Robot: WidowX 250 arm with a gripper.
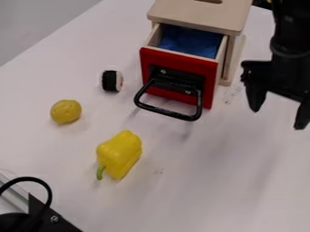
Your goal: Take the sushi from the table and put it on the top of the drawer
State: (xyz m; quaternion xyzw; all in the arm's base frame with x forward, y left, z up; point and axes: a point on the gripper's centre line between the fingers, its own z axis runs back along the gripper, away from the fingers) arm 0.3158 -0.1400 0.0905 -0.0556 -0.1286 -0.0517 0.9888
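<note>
Approach comes first: the claw (278, 118), spread and empty at right, must cross leftward to the sushi (111, 81), upper left.

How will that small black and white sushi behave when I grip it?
The small black and white sushi may roll if nudged, as its edges look rounded. It is probably light, being smaller than the yellow bell pepper. Its neat outline suggests little give.

So the table (242, 190) is pale, kinda off-white, with faint marks (158, 171) around 2 and 6 o'clock. Past its slanted edge at 10 to 11 o'clock is a plain grey surface (36, 22), can't tell if floor or wall. Shadows look pretty soft.
</note>
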